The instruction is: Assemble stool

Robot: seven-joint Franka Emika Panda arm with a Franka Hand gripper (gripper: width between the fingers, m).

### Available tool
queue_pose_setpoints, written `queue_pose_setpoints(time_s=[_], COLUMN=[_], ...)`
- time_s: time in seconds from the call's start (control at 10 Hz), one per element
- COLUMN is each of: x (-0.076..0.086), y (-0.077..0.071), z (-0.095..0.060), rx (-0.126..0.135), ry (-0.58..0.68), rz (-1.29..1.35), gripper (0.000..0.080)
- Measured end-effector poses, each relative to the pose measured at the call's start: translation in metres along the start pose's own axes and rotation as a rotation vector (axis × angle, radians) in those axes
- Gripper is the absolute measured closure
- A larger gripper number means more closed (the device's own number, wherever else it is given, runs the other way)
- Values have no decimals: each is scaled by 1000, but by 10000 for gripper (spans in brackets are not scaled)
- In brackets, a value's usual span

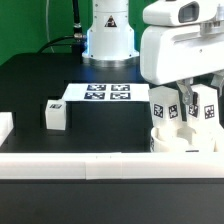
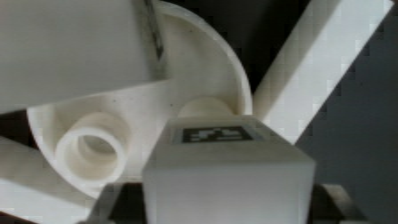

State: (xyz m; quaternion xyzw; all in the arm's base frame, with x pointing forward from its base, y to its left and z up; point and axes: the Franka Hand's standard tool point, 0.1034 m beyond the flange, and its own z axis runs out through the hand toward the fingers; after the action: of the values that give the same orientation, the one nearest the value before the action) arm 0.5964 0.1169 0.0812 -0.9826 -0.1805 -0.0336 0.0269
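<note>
Gripping one leg point(image 2: 221, 165) of the stool, the hand point(image 2: 226, 206) is pressing its two fingers point(image 2: 118, 204), about half open, on the block's sides, and the leg's square tag is facing the wrist view. Just beyond the held leg, the round seat point(image 2: 107, 118) is lying close under the hand with one of its holes showing. Whether leg and seat are touching I cannot tell, as the block is covering that spot.

In the exterior view the hand point(image 1: 186, 100) is hanging directly over the seat point(image 1: 185, 138). Two tagged legs point(image 1: 164, 108) are standing upright there, the right-hand one held between the fingers point(image 1: 205, 108) and the other just to its left.

The seat is sitting on the black worktop point(image 1: 40, 80), just beside the long white rail point(image 1: 90, 160). A loose leg point(image 1: 55, 115) is lying well apart from the hand, and the marker board point(image 1: 105, 93) is lying between the two.
</note>
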Motion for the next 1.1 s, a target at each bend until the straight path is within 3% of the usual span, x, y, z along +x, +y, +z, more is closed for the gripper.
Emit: queue_pose_setpoints(time_s=[0.4,0.9,1.1], x=[-1,0,0], y=[-3,-6,-7], z=[1,3,3], rx=[8,77,97], ry=[25,45,37], rz=[379,1011,1147], gripper=[462,462,462])
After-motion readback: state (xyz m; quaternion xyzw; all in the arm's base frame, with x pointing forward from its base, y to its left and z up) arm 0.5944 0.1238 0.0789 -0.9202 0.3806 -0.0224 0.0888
